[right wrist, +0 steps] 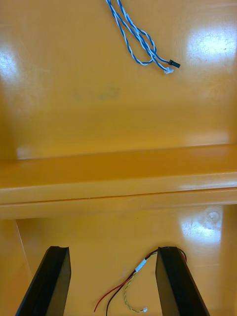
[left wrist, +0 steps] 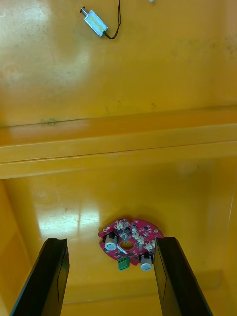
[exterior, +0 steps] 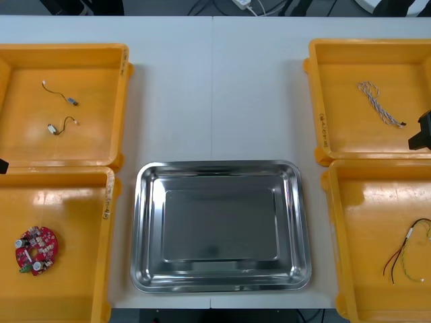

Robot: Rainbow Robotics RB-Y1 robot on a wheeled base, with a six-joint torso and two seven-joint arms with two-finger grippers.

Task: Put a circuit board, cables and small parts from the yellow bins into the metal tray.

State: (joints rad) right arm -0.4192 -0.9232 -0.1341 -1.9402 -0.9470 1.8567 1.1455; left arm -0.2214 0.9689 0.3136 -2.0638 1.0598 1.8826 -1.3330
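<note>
In the near left bin, near the middle of its width, lies the round red circuit board. The left gripper hangs near the divide between the left bins, jaws apart and empty, with the board low between the fingers in its wrist view. I judge it stiff, light and flat, and its raised components look easy to damage. It is best pinched across its bare rim.

In the far left bin, two small metal parts on thin black leads lie towards the left half. They should be light and apt to slip, so the metal body is the better hold, not the lead.

The metal tray sits bare and shiny near the table's front edge, between the bins.

In the far right bin, the twisted blue and white cable lies near the middle. It is limp, and a grip at mid-length would let both ends dangle evenly.

Near the divide between the right bins, the right gripper hovers with jaws apart and empty. In its wrist view, the red and yellow cable lies between them near the middle of the near right bin's width, thin and floppy. The sleeved part, where the wires gather, looks the surest place to hold it.
</note>
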